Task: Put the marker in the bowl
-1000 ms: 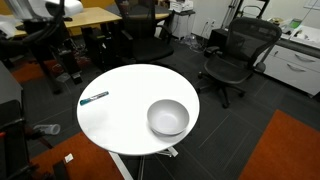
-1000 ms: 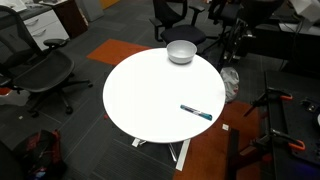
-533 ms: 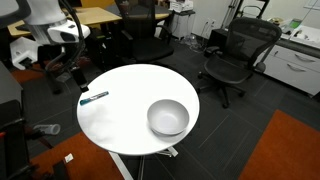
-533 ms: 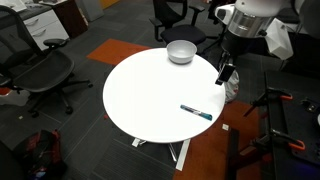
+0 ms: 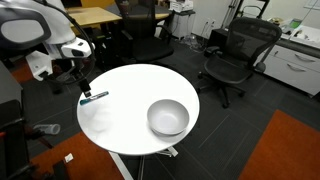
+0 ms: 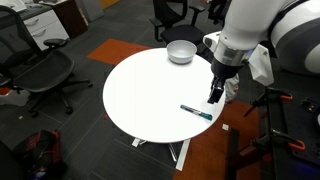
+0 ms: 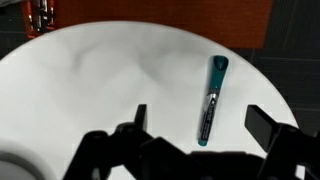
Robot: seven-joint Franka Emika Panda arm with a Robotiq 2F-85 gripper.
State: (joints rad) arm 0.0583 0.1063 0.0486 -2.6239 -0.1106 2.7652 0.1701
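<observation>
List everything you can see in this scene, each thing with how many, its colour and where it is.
table: one, white, round, centre of the scene
marker: one, teal-blue with a dark end, lying flat near the table's edge, far from the bowl
bowl: one, light grey-white, empty, on the table near the opposite edge
office chairs: several, black, around the table
carpet patch: orange, on the dark floor beside the table
desk: one, wooden top, behind the table
cabinet: one, white, at the far side of the room
arm: one, white, reaching over the table's edge
gripper: one, dark, open, above the table just beside the marker, not touching it
</observation>
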